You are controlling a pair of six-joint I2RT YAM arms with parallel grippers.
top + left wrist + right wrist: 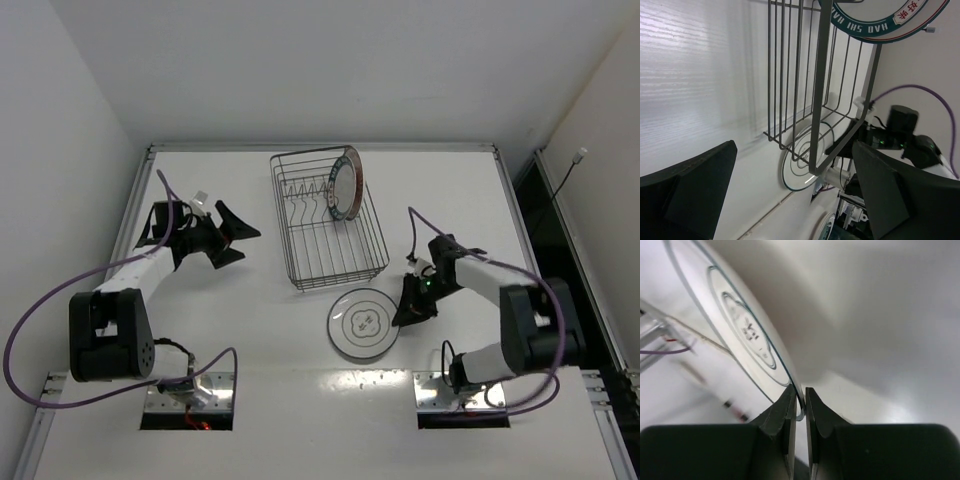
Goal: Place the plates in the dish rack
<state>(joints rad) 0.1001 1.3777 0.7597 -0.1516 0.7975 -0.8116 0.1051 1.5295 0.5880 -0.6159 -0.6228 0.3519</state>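
We pinched our right gripper [800, 395] on the edge of the grey-ringed plate [362, 322], lying on the table [250, 330] before the dish rack [340, 281], probably to tip it upright. The teal-rimmed plate [345, 185] stood slotted inside. Our left gripper [238, 243] hung spread wide beside the rack.

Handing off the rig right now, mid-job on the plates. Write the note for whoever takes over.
Left gripper: open and empty, hovering left of the dish rack.
Right gripper: shut on the right rim of the grey-ringed plate, which lies on the table just in front of the rack.
Done: the teal-lettered plate stands upright at the rack's far right end. Whether another plate stands behind it, I cannot tell.
Left: probably lift the grey-ringed plate and stand it between free tines.
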